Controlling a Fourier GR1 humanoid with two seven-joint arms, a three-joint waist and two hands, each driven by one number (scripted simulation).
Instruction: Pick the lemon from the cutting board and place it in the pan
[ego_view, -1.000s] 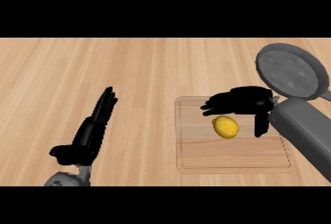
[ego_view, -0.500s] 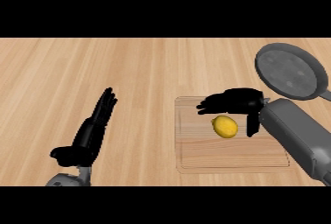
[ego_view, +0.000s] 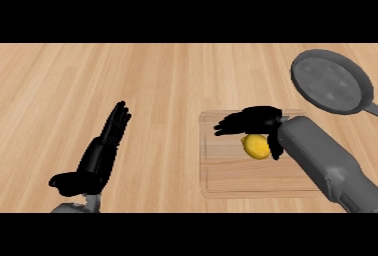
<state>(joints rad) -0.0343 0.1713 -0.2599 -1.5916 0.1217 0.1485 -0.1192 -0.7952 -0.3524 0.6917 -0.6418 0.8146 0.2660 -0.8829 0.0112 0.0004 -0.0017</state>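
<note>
— As the lemon (ego_view: 256, 146) lies on the cutting board (ego_view: 244, 180), centre right of the frame, what state is the right hand (ego_view: 251, 121) in?
— Fingers apart, arched over the fruit's upper end, thumb beside it; nothing clamped. Left hand (ego_view: 103, 150), lower left, rests with straight fingers together.
— Handling?
— Judged light, firm, rounded, smooth-skinned; liable to roll. Take it across the middle. Pan (ego_view: 328, 82) sits upper right.
</note>
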